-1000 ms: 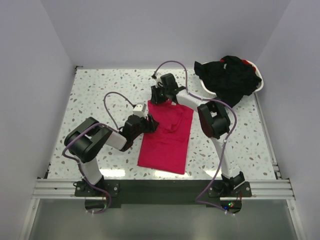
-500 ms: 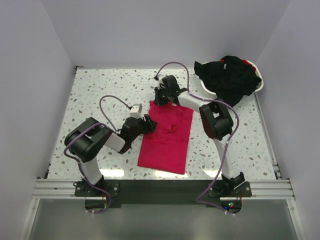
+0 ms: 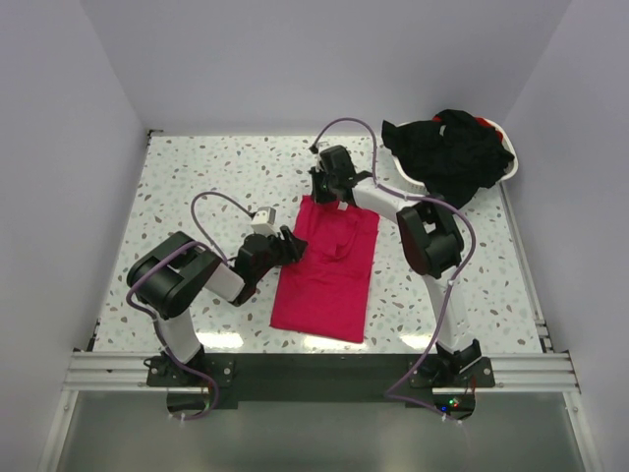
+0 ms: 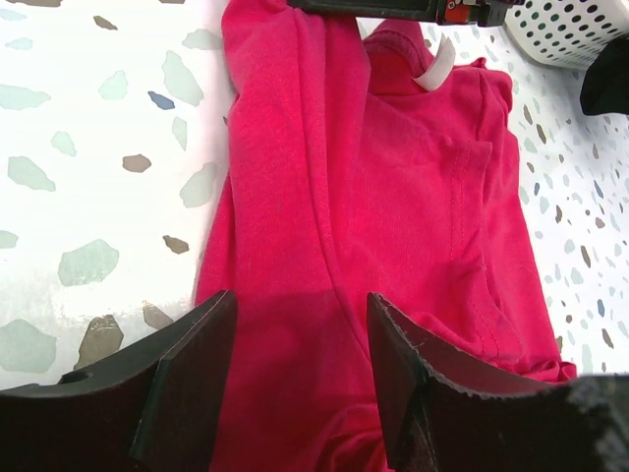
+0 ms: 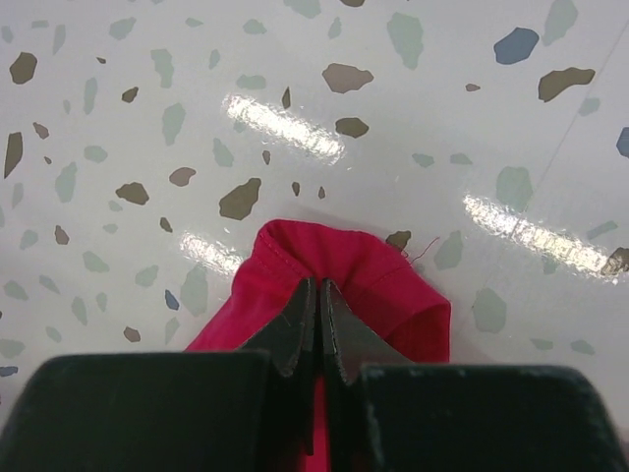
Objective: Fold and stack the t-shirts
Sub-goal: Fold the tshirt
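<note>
Red t-shirt (image 3: pixel 329 270) mid-fold: right gripper (image 5: pixel 316 295) pinches the far hem, left gripper (image 4: pixel 295 307) gapes over its edge; I should open the right one next.

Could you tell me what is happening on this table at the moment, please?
A bright pinkish-red fabric t-shirt is being folded on the speckled table. The right end effector is pinched shut on its far edge; the left end effector is open, straddling its left edge. Black fabric t-shirts sit heaped in a white plastic basket at the far right.
</note>
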Controlling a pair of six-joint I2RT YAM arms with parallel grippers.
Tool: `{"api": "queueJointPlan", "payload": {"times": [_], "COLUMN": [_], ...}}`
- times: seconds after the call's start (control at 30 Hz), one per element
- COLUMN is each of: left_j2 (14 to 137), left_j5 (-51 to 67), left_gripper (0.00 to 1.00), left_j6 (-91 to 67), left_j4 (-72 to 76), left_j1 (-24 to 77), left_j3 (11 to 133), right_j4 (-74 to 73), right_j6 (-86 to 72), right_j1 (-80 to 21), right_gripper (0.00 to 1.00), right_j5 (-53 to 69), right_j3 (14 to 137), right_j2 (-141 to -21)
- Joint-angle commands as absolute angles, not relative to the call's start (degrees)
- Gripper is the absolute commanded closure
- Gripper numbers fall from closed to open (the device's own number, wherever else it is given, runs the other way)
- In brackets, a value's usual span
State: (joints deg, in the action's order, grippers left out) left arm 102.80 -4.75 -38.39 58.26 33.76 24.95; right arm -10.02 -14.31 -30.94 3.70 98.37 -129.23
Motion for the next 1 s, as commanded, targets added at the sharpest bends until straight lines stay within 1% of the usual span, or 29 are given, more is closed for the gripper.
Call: {"api": "queueJointPlan", "payload": {"times": [0.0,0.3,0.33,0.4,0.43,0.47,0.53,0.57,0.6,0.67,0.8,0.9,0.97], "left_j2": [104.4,104.5,104.6,104.7,104.7,104.8,104.5,104.3,104.0,103.6,103.4,103.6,103.9], "left_j5": [-6.4,-6.2,-5.7,-4.3,-4.0,-3.6,-3.3,-3.2,-3.0,-3.0,-3.1,-3.2,-3.2], "left_gripper": [0.4,0.4,0.4,0.41,0.41,0.41,0.41,0.41,0.41,0.41,0.41,0.41,0.41], "left_j6": [-38.5,-38.2,-38.1,-37.6,-37.4,-37.2,-36.6,-36.4,-36.0,-35.7,-35.3,-35.2,-35.2], "left_j4": [53.2,53.6,54.0,54.9,55.0,55.1,55.0,54.8,54.6,54.2,54.1,53.7,53.6], "left_j1": [33.3,33.3,33.4,33.4,33.4,33.4,33.4,33.4,33.4,33.4,33.4,33.4,33.4], "left_j3": [22.8,22.1,22.3,22.7,23.1,23.5,24.0,24.2,24.5,24.7,24.9,25.2,25.5], "right_j4": [-10.4,-11.1,-11.0,-11.0,-11.1,-10.9,-10.7,-10.2,-9.8,-8.9,-7.7,-8.9,-9.6], "right_j6": [-15.6,-17.0,-16.9,-16.5,-16.3,-16.0,-15.7,-15.5,-15.1,-14.9,-13.3,-11.2,-9.9], "right_j1": [-29.5,-28.2,-28.1,-28.0,-28.1,-28.0,-28.0,-28.0,-28.0,-28.2,-28.6,-30.0,-31.4], "right_gripper": [1.0,1.0,0.99,0.92,0.87,0.78,0.71,0.65,0.62,0.59,0.59,0.58,0.56], "right_j5": [-1.5,-4.7,-4.4,-3.5,-2.3,-1.4,-0.1,-0.1,1.4,3.9,9.6,11.1,11.2], "right_j3": [100.6,102.4,102.7,103.0,103.4,103.5,104.1,104.1,104.0,104.1,105.4,107.4,108.2], "right_j2": [-129.4,-130.5,-130.3,-130.1,-129.8,-129.3,-128.8,-128.2,-127.9,-127.3,-128.2,-130.2,-131.2]}}
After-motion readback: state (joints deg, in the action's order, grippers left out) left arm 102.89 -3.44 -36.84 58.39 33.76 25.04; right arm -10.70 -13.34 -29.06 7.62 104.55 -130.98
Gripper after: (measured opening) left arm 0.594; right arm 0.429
